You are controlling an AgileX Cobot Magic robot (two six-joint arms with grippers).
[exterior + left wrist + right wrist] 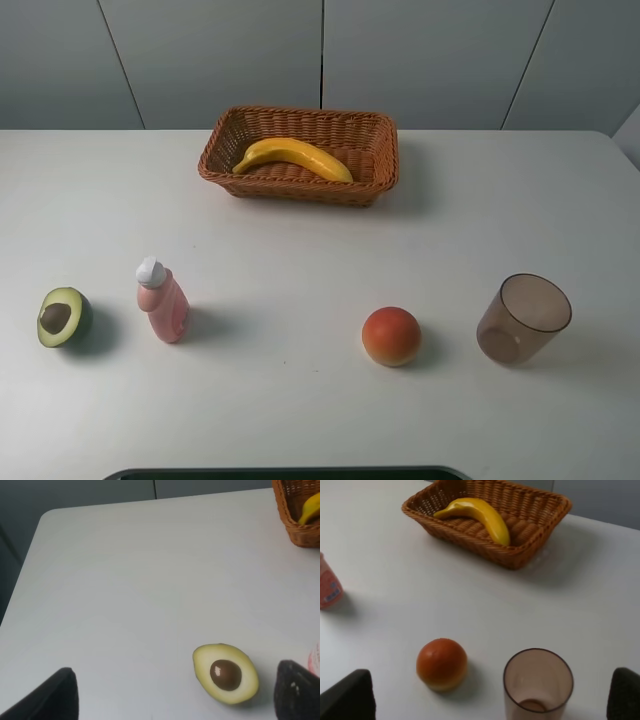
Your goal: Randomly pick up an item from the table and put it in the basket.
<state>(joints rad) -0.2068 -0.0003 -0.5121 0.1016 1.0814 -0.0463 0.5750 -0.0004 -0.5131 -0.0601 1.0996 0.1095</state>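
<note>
Exterior high view: the white table (300,400) carries the woven basket (375,165) at the far centre, and the banana (295,155) lies inside it, flat on the wicker floor, curved side toward the back wall, one end near the basket's left wall and the other toward the middle front. Neither of my arms appears in this view.

Row of loose objects nearer the camera, from left to right: halved avocado (63,316) with pit facing up, pink bottle (162,300) with white cap standing slightly tilted, round orange-red fruit (391,336), translucent brown cup (523,319) upright. All four sit apart from one another and well clear of the basket.

Left wrist view: my left gripper (175,695) hangs above the table with both dark fingertips (47,697) at the frame edges, spread wide, nothing between them. The avocado half (226,673) lies on the table between the tips, closer to one of them, untouched. A corner of the basket (292,515) with a bit of the banana (311,509) shows at the far edge.

Right wrist view: my right gripper (490,700) likewise has its fingertips (350,697) set wide and empty. The cup (538,685) and the round fruit (442,663) stand on the table between them, side by side, not touching. Beyond them, the basket (540,545) holds the banana (480,515). An edge of the pink bottle (329,587) is visible off to one side.
</note>
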